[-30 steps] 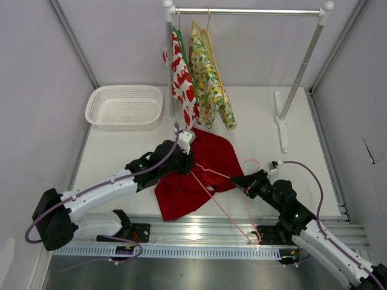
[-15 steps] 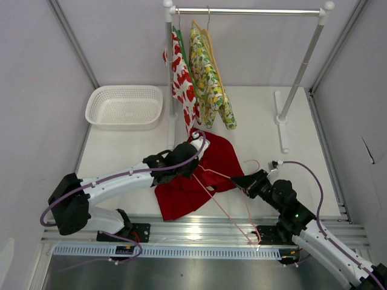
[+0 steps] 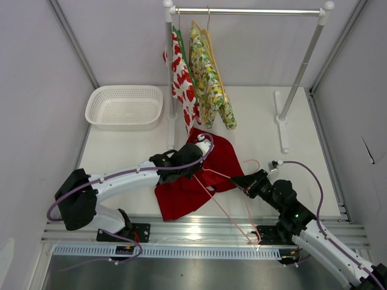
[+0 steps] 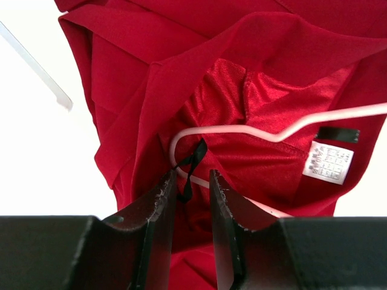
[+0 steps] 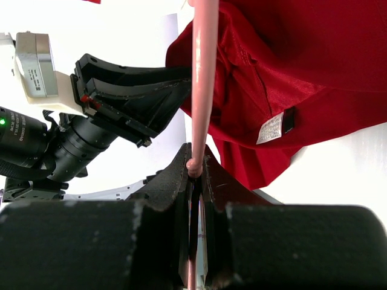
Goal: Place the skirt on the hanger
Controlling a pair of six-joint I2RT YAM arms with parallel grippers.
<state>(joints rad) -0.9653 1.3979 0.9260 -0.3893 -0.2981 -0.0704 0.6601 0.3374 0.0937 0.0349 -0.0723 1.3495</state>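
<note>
The red skirt (image 3: 221, 158) lies crumpled on the white table in front of the arms. The pink hanger (image 3: 227, 209) lies across it, with one rounded end tucked inside the waistband (image 4: 242, 128). A thin black ribbon loop (image 4: 190, 163) of the skirt is hooked over that end. My left gripper (image 3: 192, 162) hangs over the skirt's upper part, its fingers (image 4: 192, 178) a little apart on either side of the loop, clamping nothing. My right gripper (image 3: 238, 179) is shut on the hanger's wire (image 5: 204, 72) beside the skirt's right edge (image 5: 302, 72).
A white basket (image 3: 124, 106) sits at the back left. A clothes rack (image 3: 248, 11) at the back carries a fruit-print garment (image 3: 181, 78) and a yellow-green one (image 3: 208, 84); its foot (image 3: 281, 118) rests at the right. A metal rail (image 3: 199, 232) runs along the front.
My left arm has turned its gripper and lowered it a little over the skirt's upper middle. The right arm, hanger and skirt have stayed put.
</note>
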